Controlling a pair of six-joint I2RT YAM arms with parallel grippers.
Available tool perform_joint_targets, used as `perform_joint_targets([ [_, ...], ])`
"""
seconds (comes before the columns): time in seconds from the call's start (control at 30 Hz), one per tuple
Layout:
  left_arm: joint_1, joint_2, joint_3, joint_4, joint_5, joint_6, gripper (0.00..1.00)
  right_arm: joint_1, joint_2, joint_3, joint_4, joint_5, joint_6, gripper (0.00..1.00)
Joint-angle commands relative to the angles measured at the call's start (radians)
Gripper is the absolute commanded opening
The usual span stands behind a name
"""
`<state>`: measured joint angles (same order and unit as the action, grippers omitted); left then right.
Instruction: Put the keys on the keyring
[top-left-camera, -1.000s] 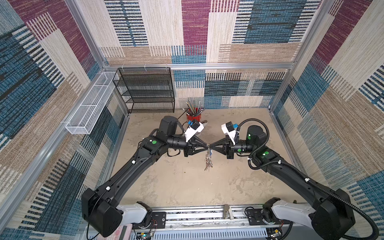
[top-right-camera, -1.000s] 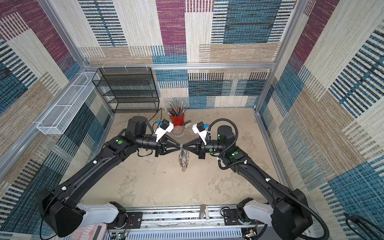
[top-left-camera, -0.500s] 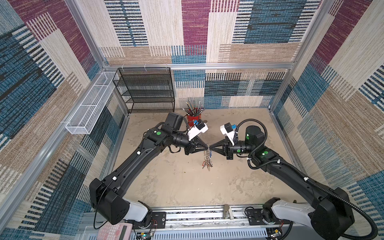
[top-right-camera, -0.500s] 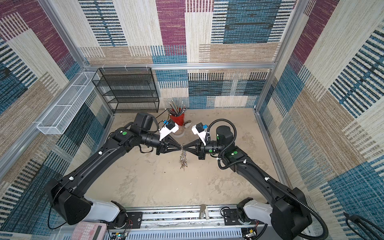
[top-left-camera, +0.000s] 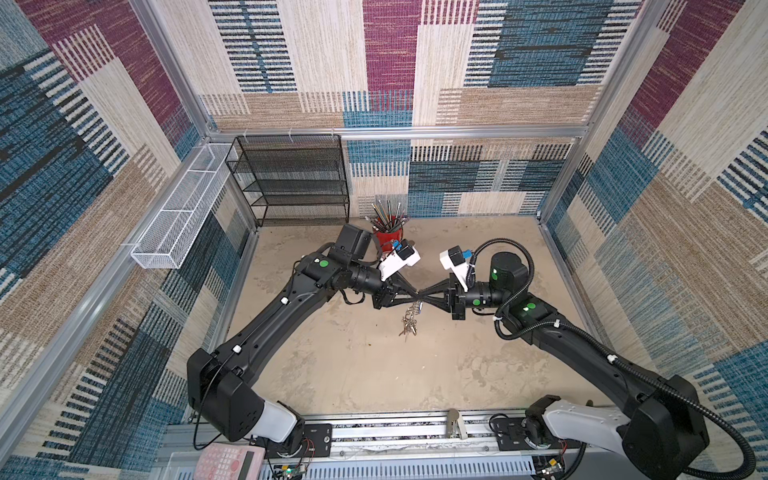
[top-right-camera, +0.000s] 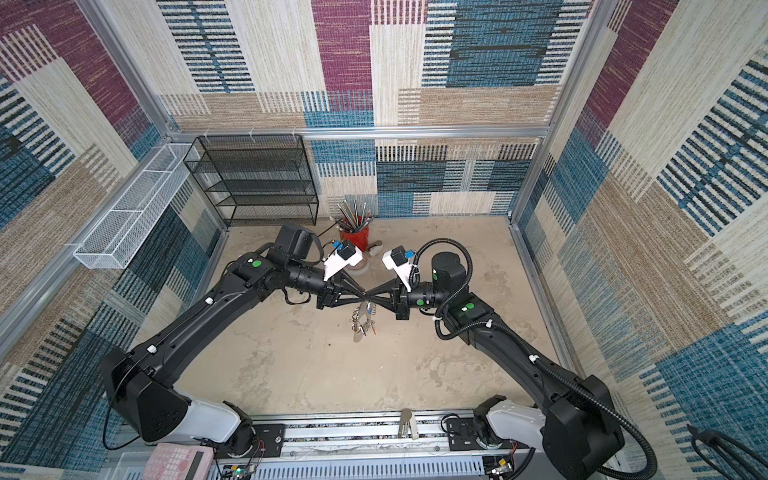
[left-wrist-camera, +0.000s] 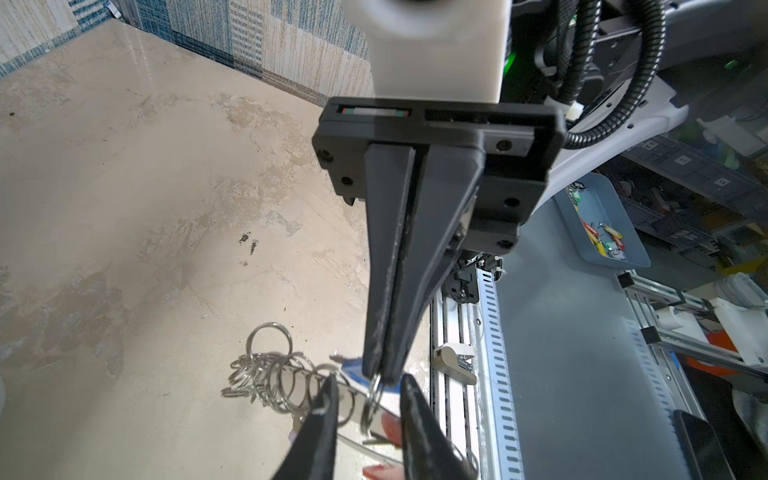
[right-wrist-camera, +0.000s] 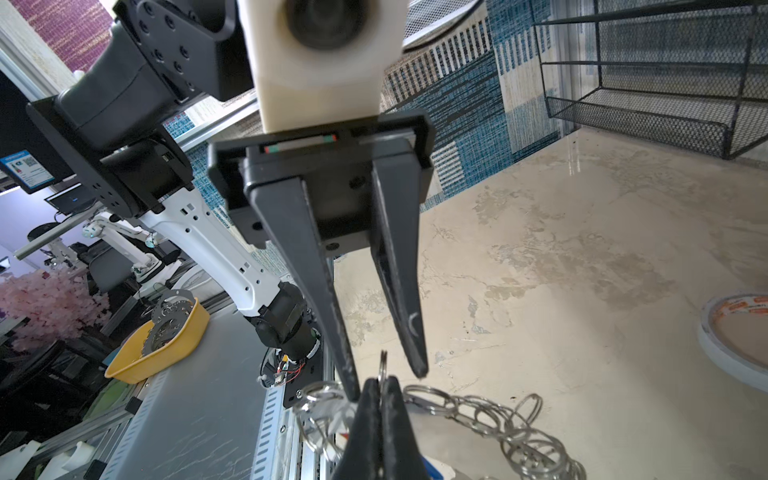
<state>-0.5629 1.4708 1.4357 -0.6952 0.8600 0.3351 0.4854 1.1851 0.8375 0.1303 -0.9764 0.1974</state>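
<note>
Both grippers meet tip to tip above the middle of the table in both top views. My right gripper (right-wrist-camera: 380, 388) is shut on one silver split ring (right-wrist-camera: 383, 365) of the keyring (top-left-camera: 410, 316), which hangs below it. The keyring's other rings (right-wrist-camera: 503, 424) trail off along its gray plate. My left gripper (left-wrist-camera: 370, 382) is open, its fingertips (right-wrist-camera: 419, 368) standing either side of the pinched ring. Keys (top-right-camera: 360, 331) dangle under the keyring. A blue tag (left-wrist-camera: 353, 371) and a red tag (left-wrist-camera: 390, 428) show behind the fingers.
A red cup of pens (top-left-camera: 388, 239) stands behind the grippers and a tape roll (right-wrist-camera: 739, 345) lies beside it. At the back left are a black mesh shelf (top-left-camera: 291, 183) and a white wire basket (top-left-camera: 183, 216). A pink calculator (top-left-camera: 228, 461) sits beyond the front rail.
The left arm's elbow has swung back and right, and its gripper tilted, tips staying at the right gripper's tips. The right arm has held still, while the hanging keyring has swung and turned.
</note>
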Motion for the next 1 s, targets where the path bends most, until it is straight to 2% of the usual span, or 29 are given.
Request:
perform_joint_targets([
  [0.0,0.012,-0.015,-0.017,0.047,0.002,-0.014,0.29,0.001,-0.002,0.0,0.061,-0.013,0.005,0.0],
  [0.33,0.017,-0.016,-0.009,0.015,0.03,0.005,0.2,0.001,0.001,-0.001,0.066,-0.014,0.005,0.0],
  [0.73,0.015,0.006,-0.001,-0.002,0.065,0.022,0.18,0.001,0.006,0.003,0.065,-0.014,0.005,0.0],
  [0.97,0.015,0.009,-0.004,0.0,0.081,0.021,0.08,0.002,0.011,0.0,0.067,-0.014,0.009,0.0],
])
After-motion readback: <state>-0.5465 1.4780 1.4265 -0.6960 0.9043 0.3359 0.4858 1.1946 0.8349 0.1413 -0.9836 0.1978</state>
